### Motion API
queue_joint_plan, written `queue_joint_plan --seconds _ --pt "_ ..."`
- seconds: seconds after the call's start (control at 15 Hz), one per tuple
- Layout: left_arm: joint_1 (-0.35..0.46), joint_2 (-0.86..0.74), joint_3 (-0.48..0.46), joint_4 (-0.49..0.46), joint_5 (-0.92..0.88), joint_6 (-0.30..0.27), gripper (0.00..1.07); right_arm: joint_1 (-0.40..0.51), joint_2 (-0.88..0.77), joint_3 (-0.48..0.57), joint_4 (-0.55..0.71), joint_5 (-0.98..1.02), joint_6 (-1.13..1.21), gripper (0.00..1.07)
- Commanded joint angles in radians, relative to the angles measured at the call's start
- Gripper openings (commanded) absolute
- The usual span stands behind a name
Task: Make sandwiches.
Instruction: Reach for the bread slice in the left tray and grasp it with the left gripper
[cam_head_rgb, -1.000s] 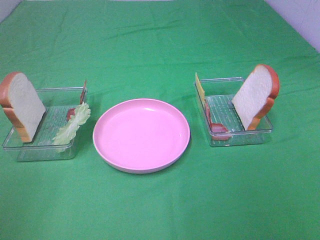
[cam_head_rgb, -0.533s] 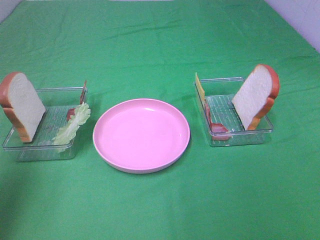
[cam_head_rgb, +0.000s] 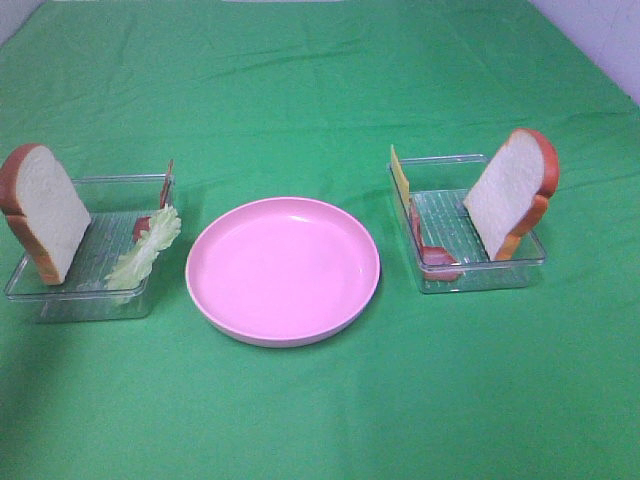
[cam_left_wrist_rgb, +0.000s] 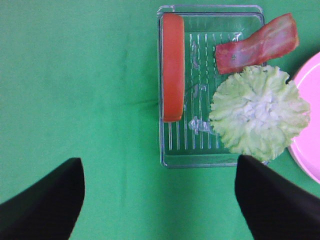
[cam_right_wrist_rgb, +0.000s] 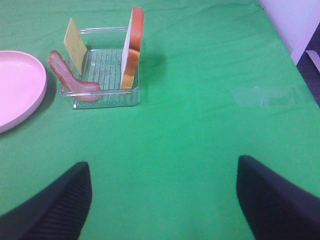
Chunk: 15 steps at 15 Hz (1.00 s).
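Neither arm shows in the exterior high view. A bread slice (cam_head_rgb: 45, 210) leans upright in the left clear tray (cam_head_rgb: 60, 300), beside a lettuce leaf (cam_head_rgb: 145, 248) and a bacon strip (cam_head_rgb: 166, 184). The right clear tray (cam_head_rgb: 480, 275) holds another upright bread slice (cam_head_rgb: 510, 195), a yellow cheese square (cam_head_rgb: 400, 175) and bacon (cam_head_rgb: 435, 255). My left gripper (cam_left_wrist_rgb: 157, 170) hangs open above the near end of the left tray (cam_left_wrist_rgb: 200, 161), apart from the bread (cam_left_wrist_rgb: 173, 65), bacon (cam_left_wrist_rgb: 257, 44) and lettuce (cam_left_wrist_rgb: 259, 111). My right gripper (cam_right_wrist_rgb: 162, 162) is open over bare cloth, well short of the bread (cam_right_wrist_rgb: 132, 50), cheese (cam_right_wrist_rgb: 75, 42) and bacon (cam_right_wrist_rgb: 70, 75).
A round pink plate (cam_head_rgb: 283, 268) with nothing on it sits between the two trays on the green cloth. The cloth's right edge meets a white wall (cam_right_wrist_rgb: 295, 25) beyond the right tray (cam_right_wrist_rgb: 107, 100).
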<state>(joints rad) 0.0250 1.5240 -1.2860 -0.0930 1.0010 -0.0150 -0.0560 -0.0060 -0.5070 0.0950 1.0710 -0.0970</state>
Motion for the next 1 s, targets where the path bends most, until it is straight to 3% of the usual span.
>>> queue_joint_plan --seconds 0.07,0.27,0.67,1.0 --pt "-0.043 0.132 -0.067 -0.010 0.009 -0.007 0.78 -0.006 -0.011 0.001 -0.004 -0.010 -0.010 0.76" --pt "-0.047 0.216 -0.085 -0.007 -0.008 -0.046 0.78 -0.006 -0.011 0.001 -0.004 -0.010 -0.010 0.76" --pt "-0.047 0.344 -0.085 0.000 -0.192 -0.045 0.77 -0.006 -0.011 0.001 -0.004 -0.010 -0.010 0.76" --pt "-0.047 0.376 -0.085 -0.009 -0.239 -0.045 0.64 -0.006 -0.011 0.001 -0.004 -0.010 -0.010 0.76"
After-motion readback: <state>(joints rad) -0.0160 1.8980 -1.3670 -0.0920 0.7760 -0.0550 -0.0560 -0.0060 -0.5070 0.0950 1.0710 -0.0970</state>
